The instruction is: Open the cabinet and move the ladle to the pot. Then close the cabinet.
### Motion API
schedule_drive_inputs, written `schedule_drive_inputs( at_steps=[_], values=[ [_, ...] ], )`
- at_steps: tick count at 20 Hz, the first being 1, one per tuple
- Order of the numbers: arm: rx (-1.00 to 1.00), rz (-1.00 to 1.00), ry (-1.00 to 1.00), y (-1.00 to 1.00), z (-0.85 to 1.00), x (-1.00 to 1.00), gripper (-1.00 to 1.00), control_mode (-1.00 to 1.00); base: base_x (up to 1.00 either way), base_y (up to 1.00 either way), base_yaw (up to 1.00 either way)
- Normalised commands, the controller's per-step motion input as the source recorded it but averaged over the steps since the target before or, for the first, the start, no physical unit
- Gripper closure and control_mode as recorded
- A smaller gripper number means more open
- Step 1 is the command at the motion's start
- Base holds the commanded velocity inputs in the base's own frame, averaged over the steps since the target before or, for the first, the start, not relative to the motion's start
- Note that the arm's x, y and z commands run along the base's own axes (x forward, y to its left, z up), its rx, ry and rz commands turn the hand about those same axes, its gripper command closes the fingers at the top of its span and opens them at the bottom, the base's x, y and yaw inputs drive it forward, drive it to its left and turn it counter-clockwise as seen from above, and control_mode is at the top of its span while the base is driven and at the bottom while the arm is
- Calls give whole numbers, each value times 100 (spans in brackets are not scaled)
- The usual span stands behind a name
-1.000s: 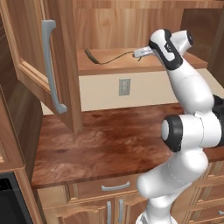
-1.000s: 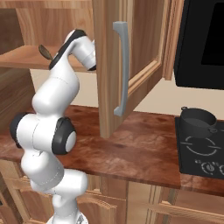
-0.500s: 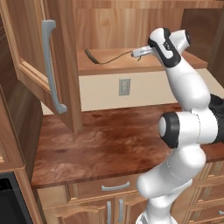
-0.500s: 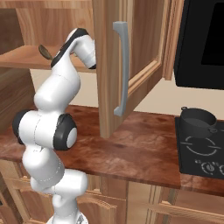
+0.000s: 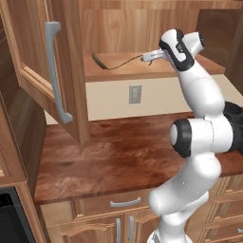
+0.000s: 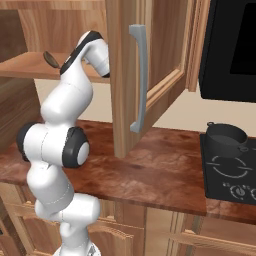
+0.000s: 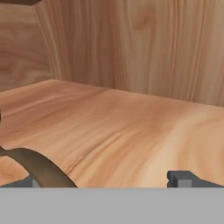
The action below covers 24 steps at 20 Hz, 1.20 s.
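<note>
The cabinet (image 5: 52, 71) stands open; the tool (image 5: 148, 57), jaws spread wide, sits at the handle end of the ladle (image 5: 111, 64) lying on its shelf (image 5: 199, 69). The pot (image 6: 227, 140) rests on the stove (image 6: 225, 175).

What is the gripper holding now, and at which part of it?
Nothing is held yet. The gripper is open inside the cabinet, at the end of the ladle's handle, and the ladle lies on the shelf.
</note>
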Motion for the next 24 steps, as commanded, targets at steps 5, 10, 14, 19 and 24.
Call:
schedule_drive_inputs(
  at_steps=[5,10,14,19,24],
  values=[
    [0,3,0,9,-4,2,-100,-100,0,0,0],
    [0,3,0,9,-2,0,-100,-100,0,0,0],
    [-1,4,0,16,-4,0,100,-100,0,0,0],
    [0,4,0,19,-7,0,100,-100,0,0,0],
    [0,4,0,13,-2,0,100,-100,0,0,0]
  ],
)
